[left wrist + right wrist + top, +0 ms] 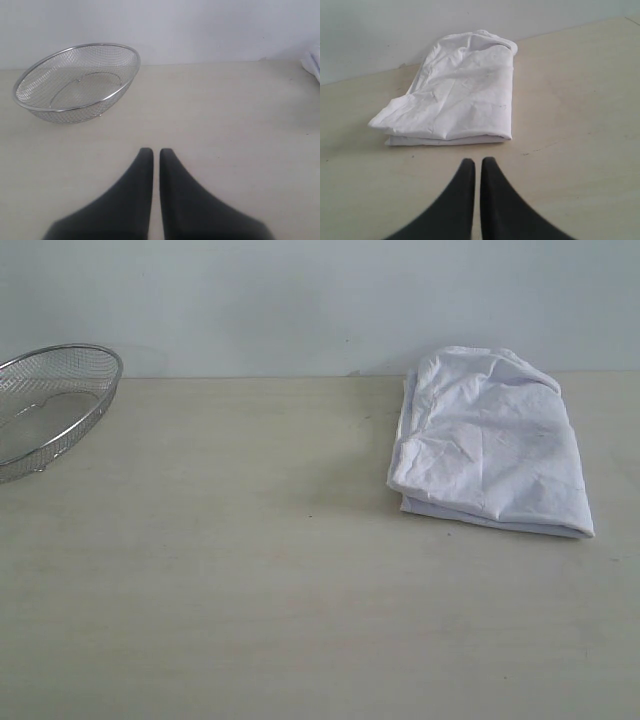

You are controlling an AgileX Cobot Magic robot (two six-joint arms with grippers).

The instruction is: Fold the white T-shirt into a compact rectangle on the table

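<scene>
The white T-shirt (490, 445) lies folded into a thick, wrinkled rectangle at the back right of the table (250, 590); no lettering shows. The right wrist view has the T-shirt (455, 97) just beyond my right gripper (477, 161), which is shut, empty and apart from the cloth. My left gripper (152, 151) is also shut with nothing in it, above bare tabletop (225, 125). Only a sliver of the T-shirt (314, 62) shows at the edge of the left wrist view. Neither arm appears in the exterior view.
A round wire-mesh metal basket (45, 405) sits at the far left of the table, close to the pale wall; the same basket (77, 82) lies ahead of my left gripper.
</scene>
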